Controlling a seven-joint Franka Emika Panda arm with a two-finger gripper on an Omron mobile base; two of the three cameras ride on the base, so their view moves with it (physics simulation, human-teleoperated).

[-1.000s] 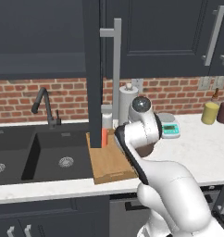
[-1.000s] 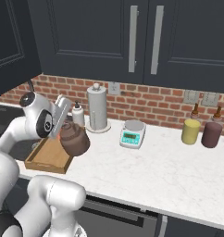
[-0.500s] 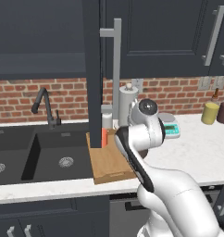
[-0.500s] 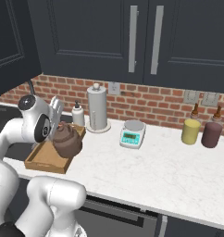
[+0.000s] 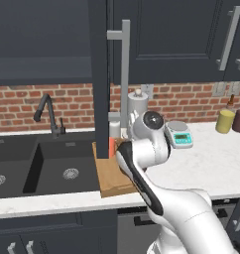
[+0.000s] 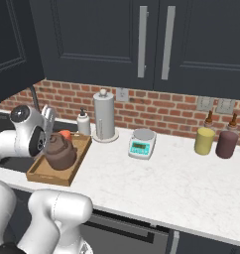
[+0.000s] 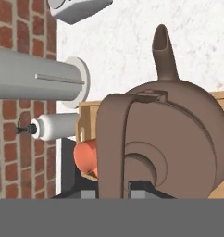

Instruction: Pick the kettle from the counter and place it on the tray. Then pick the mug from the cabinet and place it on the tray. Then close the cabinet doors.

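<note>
The dark brown kettle [image 6: 60, 153] sits low over the wooden tray [image 6: 42, 174], and I cannot tell whether it touches the tray. My gripper [image 6: 48, 133] is shut on its arched handle [image 7: 113, 139], which runs between the two tips [image 7: 115, 190] in the hand view. The kettle [image 7: 178, 134] shows there with its spout pointing away. The orange-red mug [image 6: 66, 134] stands at the tray's far end, behind the kettle, and appears as the mug [image 5: 112, 147] and the mug [image 7: 86, 157]. One cabinet door [image 5: 99, 74] hangs open, seen edge-on above the tray [image 5: 109, 178].
A paper towel holder [image 6: 104, 116] and a soap bottle [image 6: 83, 123] stand just behind the tray. A digital scale [image 6: 142, 144], a yellow jar [image 6: 205, 141] and a maroon jar [image 6: 226, 144] lie to the right on the white counter [image 6: 166, 173]. The black sink [image 5: 42, 168] is left of the tray.
My gripper has carried the kettle leftward from beside the tray to over it, and lowered it. The mug and the jars have stayed put.
</note>
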